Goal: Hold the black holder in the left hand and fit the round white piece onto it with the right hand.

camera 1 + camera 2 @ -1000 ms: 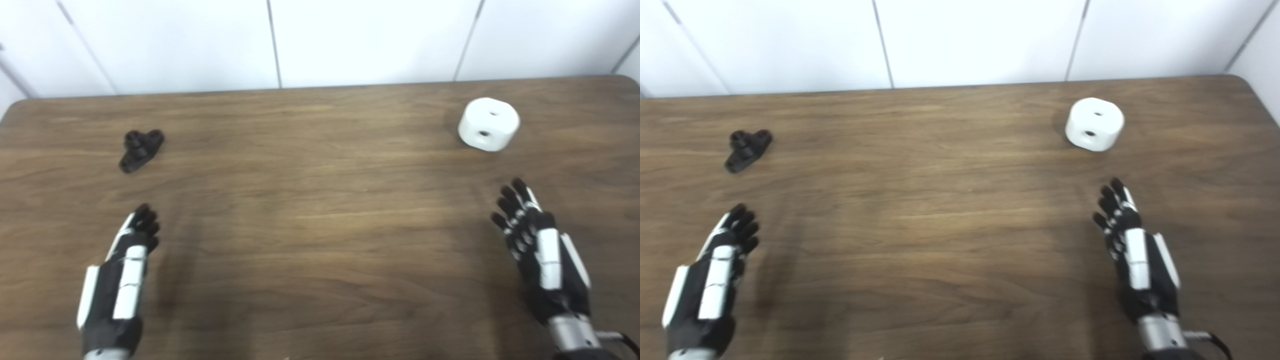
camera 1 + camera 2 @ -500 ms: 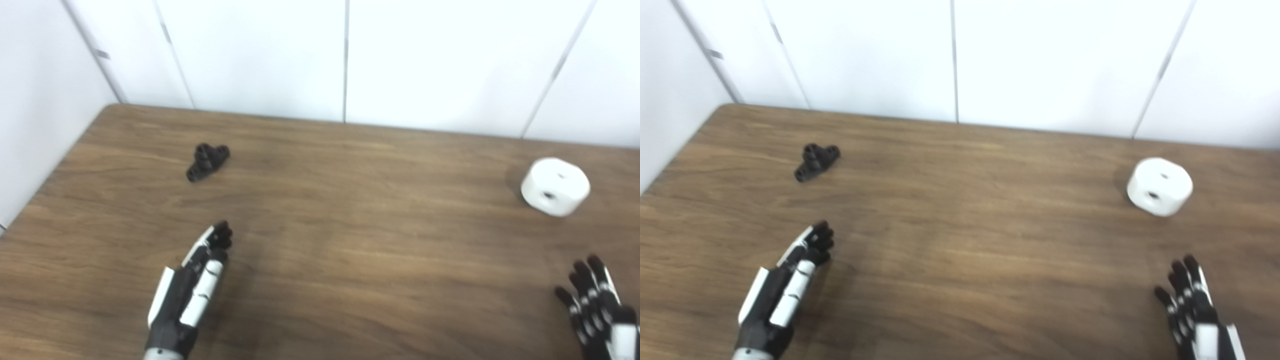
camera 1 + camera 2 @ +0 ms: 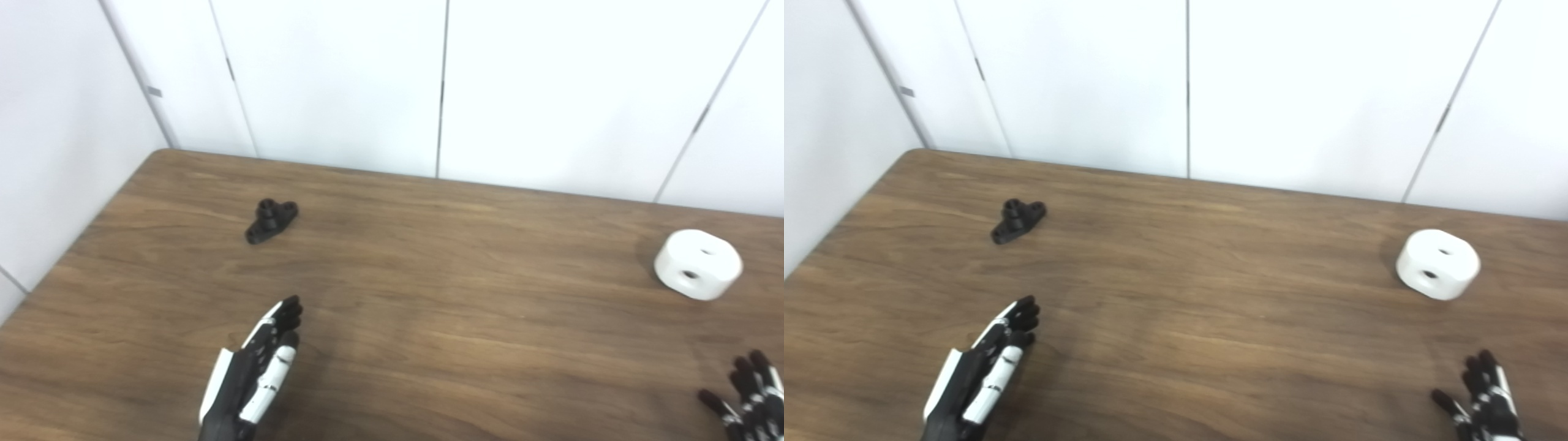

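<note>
Near edge, left side: the left hand (image 3: 254, 373) reached in over the wooden table (image 3: 429, 306), palm turned inward, fingers straight and held close together, grasping nothing
Near edge, right corner: the right hand (image 3: 1482, 398) showed only its upper part, the rest cut off by the bottom of the picture; its fingers (image 3: 1488, 370) were spread apart and empty
Left hand to holder: well apart, with bare wood between the fingertips and the part; the holder lay farther off and a little to the left of the fingertips
Right hand to white piece: well apart, the piece lying farther off and slightly left of the hand in the right eye view
Far left of the table: the black holder (image 3: 271, 220) lay by itself on the wood, a small dark part with a raised round boss in the middle, its long side running diagonally from near-left to far-right
Far right of the table: the round white piece (image 3: 698, 263) sat flat on the wood, a short thick cylinder with one dark hole in its top face and another in the side wall facing the camera
Holder to white piece: on opposite sides of the table, nothing between them but wood
Beyond the table: white wall panels (image 3: 343, 79) with thin dark vertical seams stood right behind the far edge
</note>
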Controlling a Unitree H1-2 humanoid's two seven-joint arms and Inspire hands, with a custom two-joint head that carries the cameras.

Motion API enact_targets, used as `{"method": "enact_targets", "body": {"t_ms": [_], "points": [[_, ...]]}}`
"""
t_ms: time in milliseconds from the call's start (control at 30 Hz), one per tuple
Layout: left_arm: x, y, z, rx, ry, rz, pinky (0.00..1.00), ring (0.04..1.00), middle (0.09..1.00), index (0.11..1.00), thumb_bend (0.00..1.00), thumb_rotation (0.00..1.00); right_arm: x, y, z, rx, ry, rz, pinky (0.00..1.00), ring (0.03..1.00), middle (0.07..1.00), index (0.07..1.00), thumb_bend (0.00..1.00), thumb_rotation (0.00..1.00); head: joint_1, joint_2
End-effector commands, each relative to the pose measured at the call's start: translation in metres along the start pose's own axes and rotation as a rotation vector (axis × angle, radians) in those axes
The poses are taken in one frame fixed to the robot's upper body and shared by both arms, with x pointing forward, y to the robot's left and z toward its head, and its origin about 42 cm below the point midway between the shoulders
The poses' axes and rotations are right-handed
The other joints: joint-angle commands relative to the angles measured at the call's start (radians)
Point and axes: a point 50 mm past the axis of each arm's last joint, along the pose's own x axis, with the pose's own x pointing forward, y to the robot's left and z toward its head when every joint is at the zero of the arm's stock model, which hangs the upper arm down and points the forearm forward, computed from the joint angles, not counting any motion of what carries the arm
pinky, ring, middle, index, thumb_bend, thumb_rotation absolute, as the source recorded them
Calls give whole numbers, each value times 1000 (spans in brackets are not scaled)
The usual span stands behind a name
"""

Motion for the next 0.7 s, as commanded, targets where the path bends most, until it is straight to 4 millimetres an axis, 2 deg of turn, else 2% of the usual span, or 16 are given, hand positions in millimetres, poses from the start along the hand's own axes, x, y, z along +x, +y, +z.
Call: {"method": "enact_targets", "body": {"t_ms": [0,133,233,267,333,367,467,567,667], "points": [[-2,-10,-1,-17,-1,7,893,913,912,909,421,726,-1,-4,-2,-8,5,1,999,1000,996,1000,674,1000,-7,0],[-3,-9,-1,-4,-2,10,888,905,912,908,426,703,-1,-3,-3,-12,11,3,1000,1000,995,1000,690,1000,-15,-9],[-3,-7,-1,6,-5,10,875,909,917,923,430,571,-2,-2,-4,-21,16,5,999,1000,1000,1000,710,1000,-20,-15],[-3,-6,0,10,-4,12,875,911,920,926,421,466,-2,-2,-4,-20,19,4,999,1000,1000,1000,704,1000,-21,-16],[-2,-4,4,27,-4,25,877,912,921,927,423,340,-2,-1,-4,-21,25,2,995,1000,1000,1000,702,1000,-22,-18],[0,-2,8,58,-8,31,887,911,916,922,464,287,-2,-1,-5,-20,27,3,996,1000,1000,1000,698,1000,-24,-16],[7,4,19,146,-34,48,874,888,896,904,544,231,-2,0,-6,-17,26,6,1000,1000,1000,1000,695,1000,-25,-19],[23,13,33,206,-89,84,838,868,875,878,639,139,-2,0,-6,-17,27,8,1000,1000,1000,1000,700,1000,-28,-19],[40,25,45,265,-118,123,851,881,876,880,662,77,-2,2,-6,-18,28,10,1000,1000,1000,1000,686,1000,-30,-19]]}}
